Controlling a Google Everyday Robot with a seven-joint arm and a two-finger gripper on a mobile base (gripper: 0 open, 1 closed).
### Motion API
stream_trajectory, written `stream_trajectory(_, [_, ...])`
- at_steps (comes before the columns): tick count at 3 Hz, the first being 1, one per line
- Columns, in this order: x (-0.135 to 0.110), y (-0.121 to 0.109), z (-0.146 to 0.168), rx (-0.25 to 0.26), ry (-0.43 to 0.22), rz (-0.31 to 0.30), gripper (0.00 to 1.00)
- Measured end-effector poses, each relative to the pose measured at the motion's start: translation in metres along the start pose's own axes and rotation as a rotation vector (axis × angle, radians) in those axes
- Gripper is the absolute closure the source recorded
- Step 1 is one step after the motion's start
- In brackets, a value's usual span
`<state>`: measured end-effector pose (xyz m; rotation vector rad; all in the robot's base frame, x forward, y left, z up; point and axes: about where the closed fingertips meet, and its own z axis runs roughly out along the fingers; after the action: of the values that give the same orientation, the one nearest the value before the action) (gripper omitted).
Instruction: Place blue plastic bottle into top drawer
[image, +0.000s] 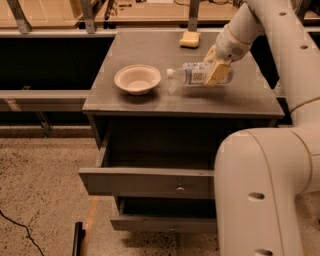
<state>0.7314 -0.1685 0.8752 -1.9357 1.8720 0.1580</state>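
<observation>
- Over the cabinet (150, 102) top, right of its centre, your gripper (216, 75) is clamped on the blue plastic bottle (192, 75), one yellowish finger (214, 74) across the label.
- Your bottle lies level, its white cap pointing left at the bowl (137, 79) on the cabinet's top.
- Your forearm slants down from above the cabinet's back right corner, wrist bent towards the top.
- Below the cabinet's top, the top drawer (145, 182) stands pulled out.
- Your arm's big near link hides the cabinet's right front.
- A sponge (190, 39) sits at the cabinet's back edge.
</observation>
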Motion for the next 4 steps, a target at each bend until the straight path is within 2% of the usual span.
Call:
stream_trajectory(1, [-0.014, 0.02, -0.044, 0.032, 0.005, 0.04, 1.0])
stream_trajectory(3, [-0.022, 0.035, -0.047, 0.036, -0.026, 0.052, 1.0])
stream_trajectory(4, [-0.024, 0.055, -0.051, 0.039, -0.068, 0.085, 1.0])
